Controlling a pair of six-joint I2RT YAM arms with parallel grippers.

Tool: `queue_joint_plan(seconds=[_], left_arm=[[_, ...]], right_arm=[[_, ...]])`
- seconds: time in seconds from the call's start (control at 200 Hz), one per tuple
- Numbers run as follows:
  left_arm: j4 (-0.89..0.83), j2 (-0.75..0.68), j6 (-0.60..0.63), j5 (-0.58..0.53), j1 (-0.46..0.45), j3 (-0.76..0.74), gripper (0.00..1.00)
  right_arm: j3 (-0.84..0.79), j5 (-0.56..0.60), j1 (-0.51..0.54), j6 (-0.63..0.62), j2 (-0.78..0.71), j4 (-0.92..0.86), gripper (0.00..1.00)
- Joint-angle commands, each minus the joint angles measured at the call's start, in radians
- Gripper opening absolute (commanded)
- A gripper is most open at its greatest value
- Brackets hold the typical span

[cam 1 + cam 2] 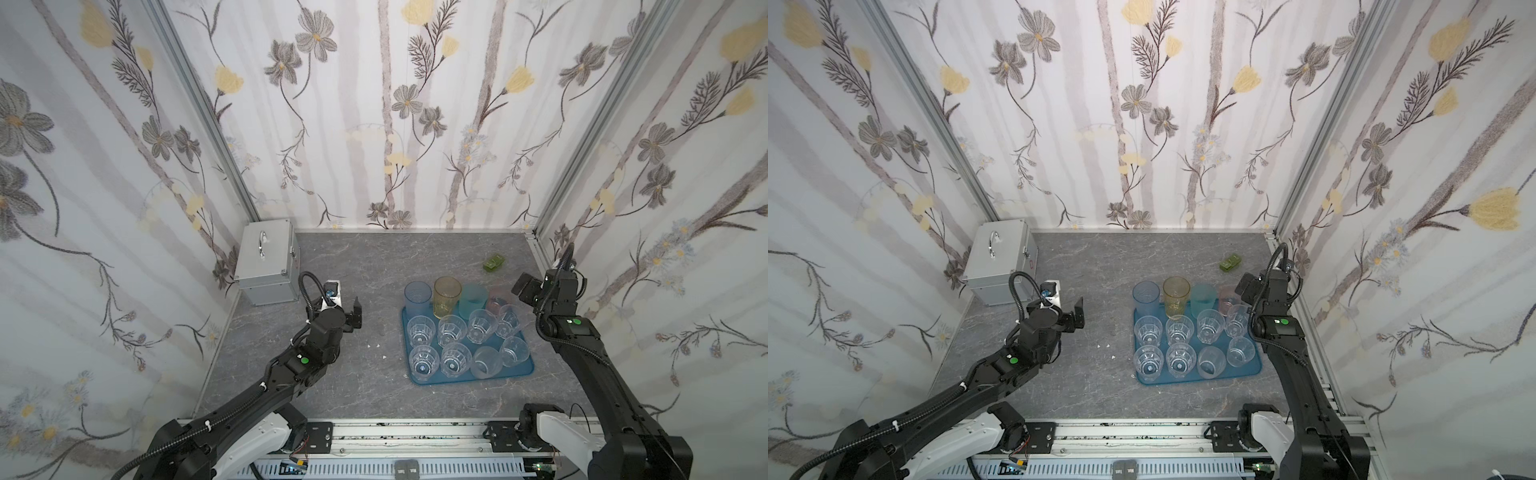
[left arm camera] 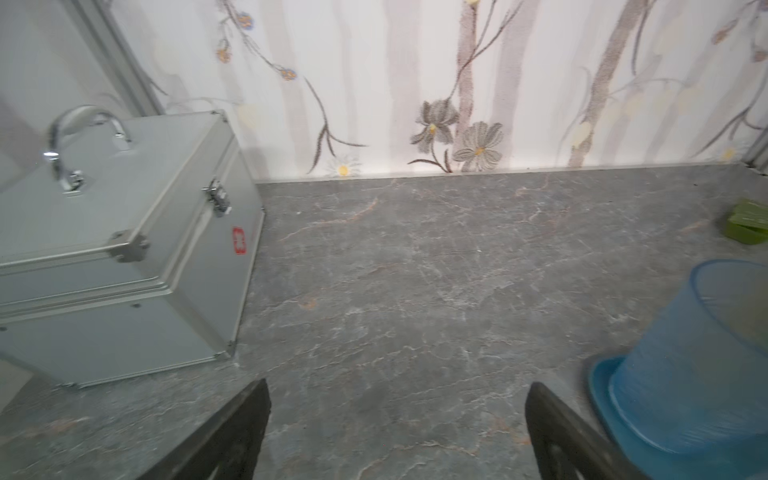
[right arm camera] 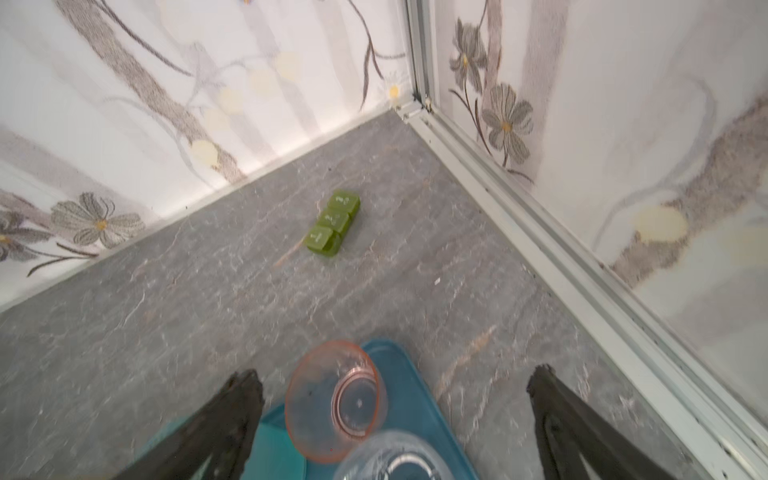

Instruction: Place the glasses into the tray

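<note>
On teal-blue rectangular plastic tray (image 1: 524, 369), right side of grey marbled surface (image 1: 365, 395): translucent plastic tumblers (image 1: 452, 330), three rows, tall tinted at back, short clear in front – packed tight so all fit, I guess. Tall pink translucent tumbler (image 3: 336, 399) in far corner shows between wide-spread fingers of right pincer (image 3: 395, 374), nothing pinched. Left pincer (image 2: 397, 388) spread too, empty, over bare surface near tall blue translucent tumbler (image 2: 698, 353). No glass off tray, so job looks done. Silver metal case with handle (image 1: 266, 266), small green plastic box (image 3: 332, 224) ignored.
</note>
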Motion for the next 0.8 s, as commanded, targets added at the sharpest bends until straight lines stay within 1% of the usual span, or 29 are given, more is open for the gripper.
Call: queue_joint_plan(seconds=[0.0,0.045,0.105,0.21,0.295,0.35,0.415,0.52,0.615,0.665,0.794], left_arm=[[0.217,-0.025,0.029,-0.144,0.069,-0.076,1.0],[0.267,-0.007,0.031,-0.219,0.094,-0.1,1.0],[0.348,0.042,0.047,-0.285,0.129,-0.13,1.0],[0.454,0.125,0.048,-0.324,0.195,-0.163,1.0],[0.605,0.176,0.04,-0.275,0.253,-0.213,1.0],[0.702,0.215,0.027,-0.233,0.288,-0.239,1.0],[0.761,0.264,0.021,-0.174,0.317,-0.244,1.0],[0.804,0.34,0.033,-0.106,0.334,-0.234,1.0],[0.834,0.379,0.059,-0.04,0.344,-0.221,1.0],[0.853,0.408,0.073,-0.012,0.354,-0.214,1.0],[0.873,0.438,0.082,0.065,0.381,-0.2,1.0]], right_arm=[[-0.066,0.082,0.004,0.007,0.037,0.276,1.0],[-0.109,0.086,0.01,0.007,0.034,0.348,1.0],[-0.188,0.115,0.022,-0.023,0.028,0.481,1.0],[-0.294,0.159,0.025,-0.095,0.035,0.665,1.0],[-0.346,0.147,0.025,-0.149,0.06,0.792,1.0],[-0.348,0.143,0.024,-0.154,0.088,0.815,1.0],[-0.352,0.126,0.024,-0.174,0.118,0.85,1.0],[-0.36,0.119,0.023,-0.19,0.158,0.902,1.0],[-0.383,0.117,0.022,-0.196,0.199,0.994,1.0],[-0.381,0.111,0.022,-0.199,0.217,0.997,1.0],[-0.413,0.091,0.025,-0.211,0.209,1.048,1.0]])
